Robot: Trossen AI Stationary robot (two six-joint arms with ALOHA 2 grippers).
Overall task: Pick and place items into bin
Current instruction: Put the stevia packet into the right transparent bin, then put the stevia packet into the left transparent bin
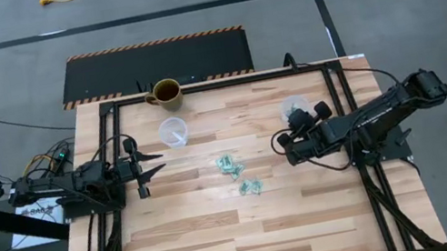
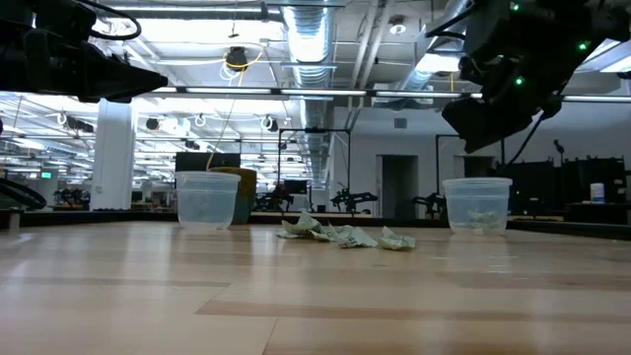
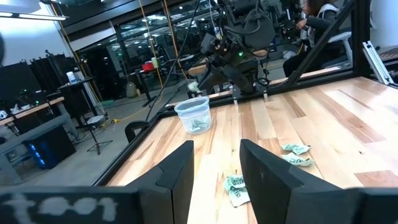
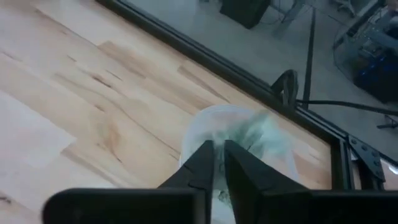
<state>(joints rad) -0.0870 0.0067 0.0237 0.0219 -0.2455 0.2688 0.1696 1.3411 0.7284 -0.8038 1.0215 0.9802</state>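
Observation:
Several small light-green and white wrapped pieces (image 1: 230, 165) lie loose on the wood at mid-table, with more a little nearer (image 1: 250, 187); the low view shows them as a heap (image 2: 340, 236). My right gripper (image 1: 295, 120) hangs over a clear cup (image 1: 294, 106) at the table's right, which has pieces in it (image 4: 261, 134). Its fingers (image 4: 219, 149) are all but closed. My left gripper (image 1: 156, 162) waits open at the table's left, above the wood, its fingers (image 3: 216, 155) pointing toward the loose pieces (image 3: 236, 188). My right gripper is shut on one small pale wrapped piece (image 3: 193, 86), which shows at its fingertips in the left wrist view. The fingers slant down from the right. The piece is lifted clear, just above the clear cup's mouth (image 3: 194, 106). Which part they grip is too small to tell.
A second clear cup (image 1: 173, 132) stands at the far left of mid-table, with a brown mug (image 1: 166, 92) behind it at the far edge. Black frame rails (image 1: 347, 122) run along the table's sides. Bare wood lies toward the near edge. A person sits beyond the table (image 3: 317, 18).

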